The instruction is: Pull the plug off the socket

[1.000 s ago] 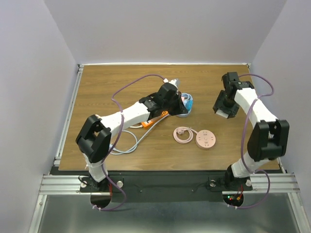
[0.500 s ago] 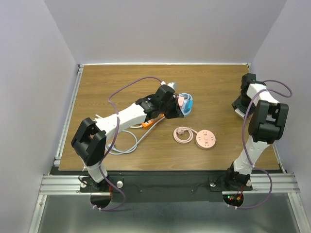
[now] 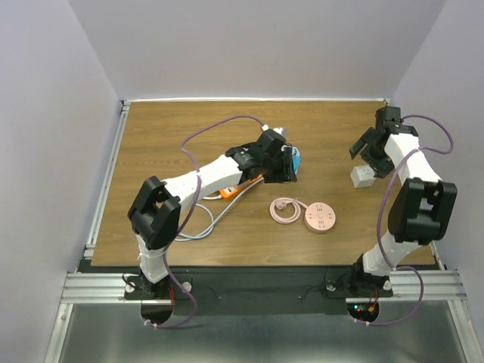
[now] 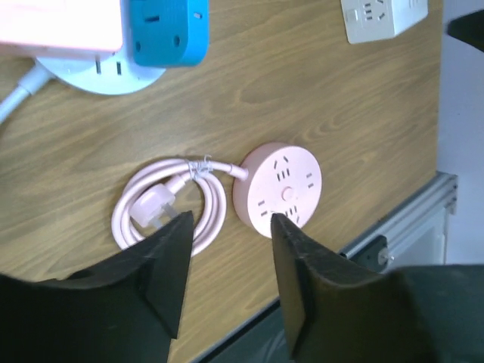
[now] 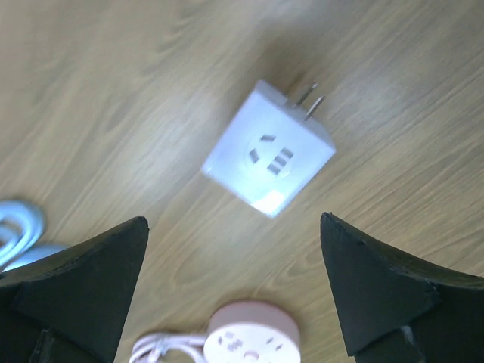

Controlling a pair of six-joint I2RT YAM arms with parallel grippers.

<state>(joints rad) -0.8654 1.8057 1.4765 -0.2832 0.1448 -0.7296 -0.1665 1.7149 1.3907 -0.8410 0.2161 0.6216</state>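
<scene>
The white cube plug (image 5: pixel 268 147) lies loose on the wood, its two prongs (image 5: pixel 310 98) bare; it also shows as the plug (image 3: pixel 363 176) at the table's right. My right gripper (image 5: pixel 234 219) hangs above it, wide open and empty, seen from the top view as the right gripper (image 3: pixel 368 147). The pale round socket (image 4: pixel 106 76) carries a blue block (image 4: pixel 168 26) and a pink block (image 4: pixel 60 23). My left gripper (image 4: pixel 231 219) is open with nothing between its fingers, and sits over the socket (image 3: pixel 293 160) as the left gripper (image 3: pixel 286 168).
A pink round power strip (image 3: pixel 321 217) with its coiled pink cord (image 3: pixel 283 209) lies near the table's middle front. An orange piece (image 3: pixel 243 187) and a white cable (image 3: pixel 198 227) lie under the left arm. The metal rail (image 3: pixel 249 283) runs along the near edge.
The right gripper has opened wide and moved sideways, and the white cube plug now lies free on the table. The left gripper went from shut to open beside the socket.
</scene>
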